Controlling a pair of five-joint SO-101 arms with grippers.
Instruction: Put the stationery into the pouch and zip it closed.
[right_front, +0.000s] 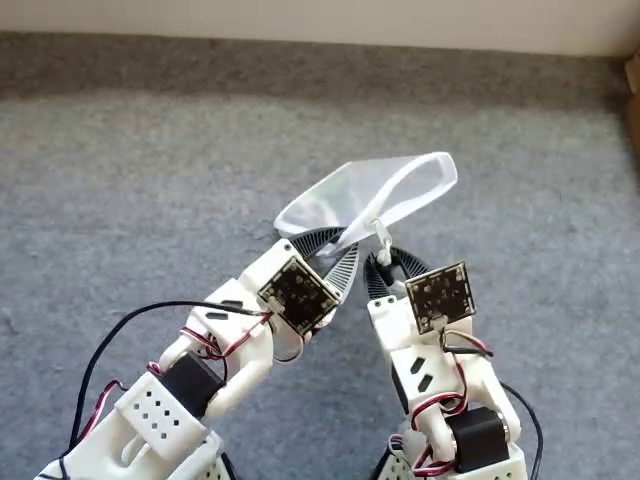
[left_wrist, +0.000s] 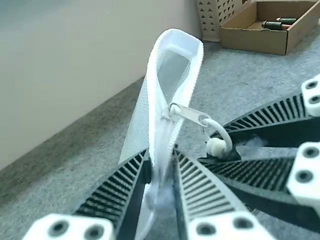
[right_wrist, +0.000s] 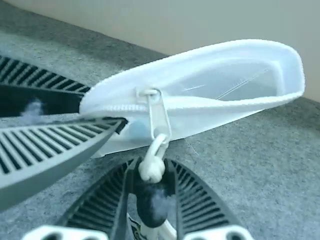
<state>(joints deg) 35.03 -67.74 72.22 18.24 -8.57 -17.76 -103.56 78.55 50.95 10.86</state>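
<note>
Left claw (left_wrist: 161, 167) is pinched narrow on the pouch (left_wrist: 136, 125), clamping the closed end of the zip track between both fingers. Right claw (right_wrist: 150, 172) is closed on the pull cord (right_wrist: 156, 145) at its white bead, just short of the slider (right_wrist: 148, 95). In the high view the two claws sit close together, left claw (right_front: 335, 252) beside right claw (right_front: 385, 268). The pouch (right_front: 370, 195) stands on edge between and beyond them, zip side up, over the grey carpet (right_front: 150, 180) (cannot tell if its lower edge touches). The slider (left_wrist: 172, 109) is near the left claw's end. Beyond it the mouth gapes open as a loop out to the far end. Contents: the mesh is sheer, and no stationery shows inside. Judgement: this is the zipping step, barely begun, with most of the track open. The next move calls for the right claw to draw the pull cord along the track line toward the far end, away from the left claw. The left claw anchors and keeps the fabric taut. Pull in line with the teeth, not upward, or the slider will likely jam or the pouch fold. Grip on the cord looks thin, so the bead may slip out under load.
</note>
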